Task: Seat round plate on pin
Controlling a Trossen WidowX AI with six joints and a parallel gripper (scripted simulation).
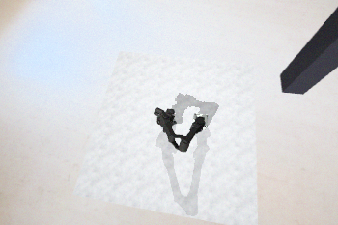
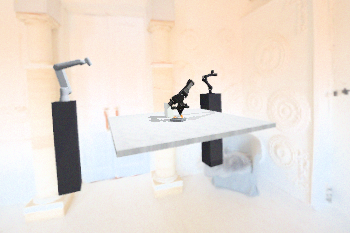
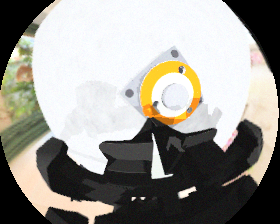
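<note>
The gripper (image 3: 156,160) is squeezed all the way shut and holds nothing. In the wrist view its two dark fingers meet in a point just below the round plate (image 3: 170,93). The plate is orange around the edge with a pale middle, and it sits on a small grey square base (image 3: 133,91) on the white table (image 2: 210,130). The shut tip looks very close to the plate's near edge, but I cannot tell if it touches. I cannot pick out the orange tab, the hole or the pin, because they are too small and blurry. In the top view the arm (image 1: 169,130) hides the plate. My guess is that the shut tip is meant to push the plate around until the hole drops over the pin. That could go wrong. If the tip pushes too hard or too low, it could slide the whole base along. If it pushes too far, the hole could go past the pin. If it presses down, the plate could jam on the pin.
</note>
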